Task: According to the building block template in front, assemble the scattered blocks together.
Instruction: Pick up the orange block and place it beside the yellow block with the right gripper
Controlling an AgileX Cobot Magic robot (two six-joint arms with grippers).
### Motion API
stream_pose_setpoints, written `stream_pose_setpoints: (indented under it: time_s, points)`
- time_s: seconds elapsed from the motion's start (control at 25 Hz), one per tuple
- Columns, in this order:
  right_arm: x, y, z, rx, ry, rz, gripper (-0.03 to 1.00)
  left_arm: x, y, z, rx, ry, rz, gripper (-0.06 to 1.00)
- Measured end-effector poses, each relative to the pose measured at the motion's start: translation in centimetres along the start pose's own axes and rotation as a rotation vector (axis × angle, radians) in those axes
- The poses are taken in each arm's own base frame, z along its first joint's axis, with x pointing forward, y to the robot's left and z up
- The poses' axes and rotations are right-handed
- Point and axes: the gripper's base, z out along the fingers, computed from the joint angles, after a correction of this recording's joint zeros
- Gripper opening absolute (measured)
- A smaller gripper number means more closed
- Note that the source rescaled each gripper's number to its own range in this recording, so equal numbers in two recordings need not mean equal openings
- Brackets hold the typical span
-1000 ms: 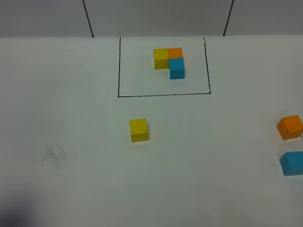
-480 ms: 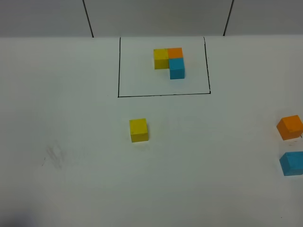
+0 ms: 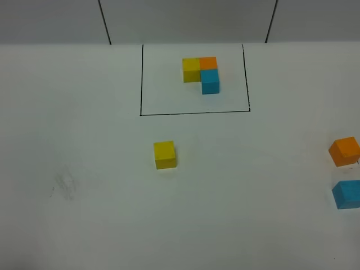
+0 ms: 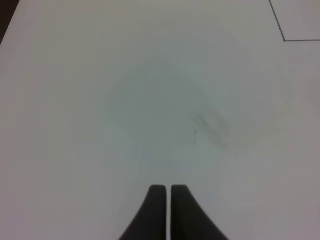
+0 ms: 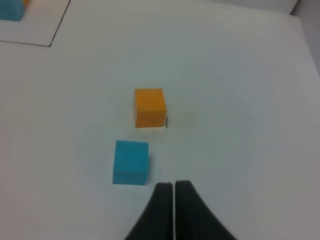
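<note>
The template [image 3: 201, 72] is a joined yellow, orange and blue L inside a black-outlined rectangle [image 3: 194, 79] at the back of the white table. The loose yellow cube [image 3: 165, 154] sits in front of the rectangle. The loose orange cube [image 3: 344, 151] [image 5: 149, 107] and the loose light blue cube [image 3: 346, 194] [image 5: 130, 162] lie at the right edge, apart from each other. My right gripper [image 5: 173, 186] is shut and empty, held up and back from the blue cube. My left gripper [image 4: 167, 189] is shut and empty over bare table. Neither gripper shows in the exterior high view.
A faint grey smudge [image 3: 63, 185] [image 4: 212, 127] marks the table at the left. A corner of the black rectangle line [image 4: 285, 30] shows in the left wrist view. The table's far edge meets a grey wall [image 3: 185, 19] behind the template.
A dark blur at the lower left corner of the exterior high view has shrunk and gone. The cubes have not moved.
</note>
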Motion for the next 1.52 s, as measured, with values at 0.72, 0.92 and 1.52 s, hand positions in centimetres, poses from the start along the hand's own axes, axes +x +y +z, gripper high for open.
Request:
stream_pose_setpoints:
  time_s: [0.72, 0.92, 1.52]
  points:
    - [0.0, 0.0, 0.0, 0.0, 0.0, 0.0, 0.01, 0.05, -0.07, -0.06, 0.008, -0.004, 0.011, 0.0]
    - [0.0, 0.0, 0.0, 0.0, 0.0, 0.0, 0.01, 0.05, -0.07, -0.06, 0.008, -0.004, 0.011, 0.0]
    - [0.0, 0.0, 0.0, 0.0, 0.0, 0.0, 0.01, 0.05, -0.07, -0.06, 0.008, -0.004, 0.011, 0.0]
